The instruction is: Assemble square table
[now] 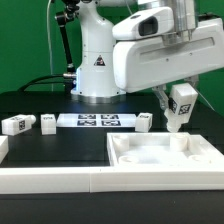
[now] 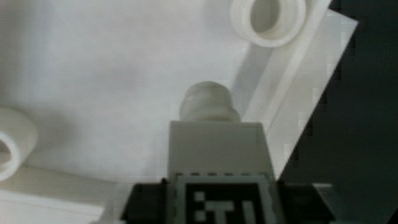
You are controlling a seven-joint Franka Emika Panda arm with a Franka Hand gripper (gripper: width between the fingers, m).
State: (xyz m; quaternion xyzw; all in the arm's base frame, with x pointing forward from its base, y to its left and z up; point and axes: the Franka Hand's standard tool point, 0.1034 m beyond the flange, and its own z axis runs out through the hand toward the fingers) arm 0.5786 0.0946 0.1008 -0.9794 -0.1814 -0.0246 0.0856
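My gripper is shut on a white tagged leg and holds it upright just above the far right part of the square tabletop, a large white slab with a recessed middle. In the wrist view the leg runs out from between the dark fingers, tag facing the camera, its round tip over the tabletop near the slab's edge. A round socket lies beyond the tip and another off to one side. Three more legs lie on the black table.
The marker board lies flat between the loose legs, in front of the robot base. A long white rail runs along the front edge at the exterior view's left, next to the tabletop.
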